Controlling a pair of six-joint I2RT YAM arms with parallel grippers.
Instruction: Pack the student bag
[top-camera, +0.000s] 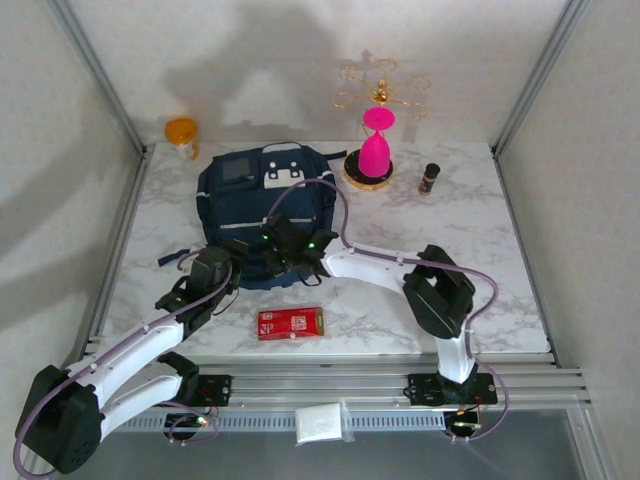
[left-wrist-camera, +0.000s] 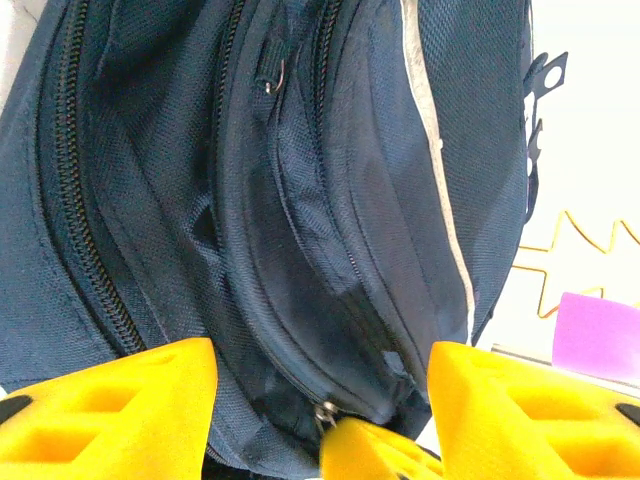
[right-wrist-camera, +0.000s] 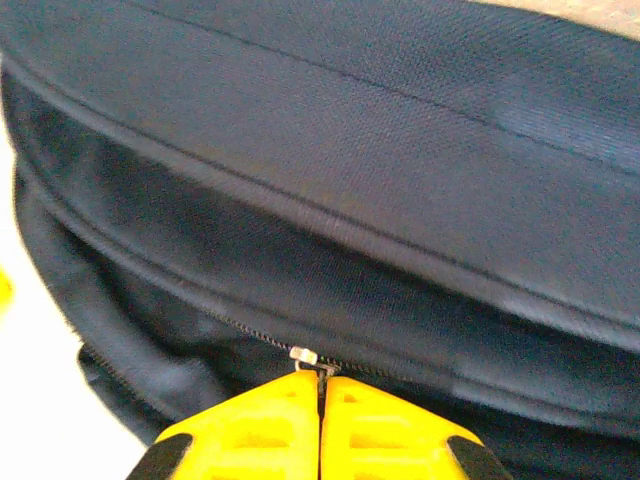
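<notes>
White packet (top-camera: 320, 424) noted nearest the camera, lying on the rail in front of the tabletop's (top-camera: 480, 260) near edge, between the two arm bases. Red flat packet (top-camera: 291, 323) lies on the marbled tabletop close to that near edge, about centre, apart from the student bag (top-camera: 262, 205) beyond it. Student bag, navy with pale front patches, lies flat with its front face up, left of centre and reaching toward the far edge. Orange container (top-camera: 182, 135) stands at the far left corner. Pink goblet-shaped item (top-camera: 375, 150) stands on a dark round base to the right of the bag, with a small dark bottle (top-camera: 430, 177) further right and a gold wire stand (top-camera: 382, 85) behind it. Left fingers (left-wrist-camera: 120, 410) stand well apart at the bag's near left end, with navy fabric and zip lines between them; they grip nothing. Right fingers (right-wrist-camera: 260, 430) are pressed fully together over the bag's near end, their tips at a zip line, and the zip pull (right-wrist-camera: 305, 356) appears pinched between them. Bag compartments appear zipped up in both wrist views.
</notes>
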